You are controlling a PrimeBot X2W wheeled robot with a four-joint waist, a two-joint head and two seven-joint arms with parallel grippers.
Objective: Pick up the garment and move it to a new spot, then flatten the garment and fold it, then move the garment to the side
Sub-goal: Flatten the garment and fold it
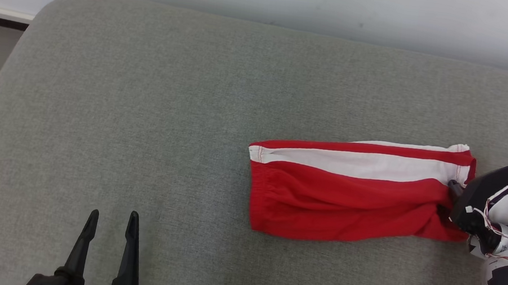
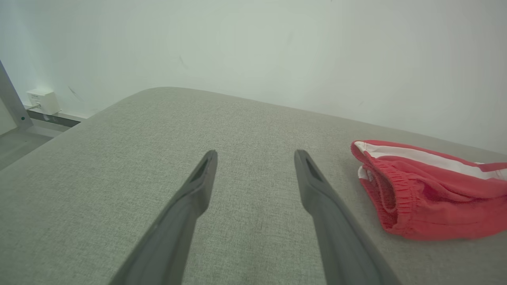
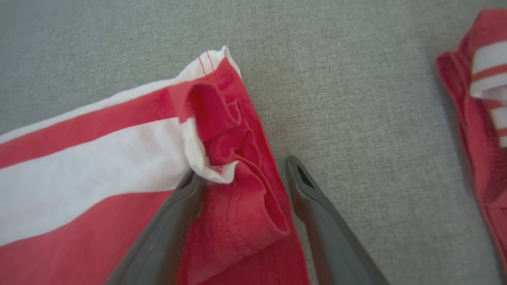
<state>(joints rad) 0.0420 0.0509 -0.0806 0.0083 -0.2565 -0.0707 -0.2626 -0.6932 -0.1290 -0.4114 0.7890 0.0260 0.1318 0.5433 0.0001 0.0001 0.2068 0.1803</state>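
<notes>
A grey padded surface [image 1: 142, 126] spreads across the head view, its far edge against a pale wall [image 1: 297, 0]. The garment [image 1: 347, 195], red with a broad white stripe, lies folded into a long band right of the surface's middle, its elastic waist end towards the centre. The right gripper [image 3: 242, 168] sits at the garment's right end, jaws spread wide. A rumpled red fold lies between the fingers and the left finger's tip is tucked under the white hem, but nothing is pinched. The left gripper [image 1: 113, 213] hovers well apart from the garment, over bare fabric at the lower left, fingers wide and empty. Another red and white cloth [image 3: 479, 118] lies beyond the right gripper.
</notes>
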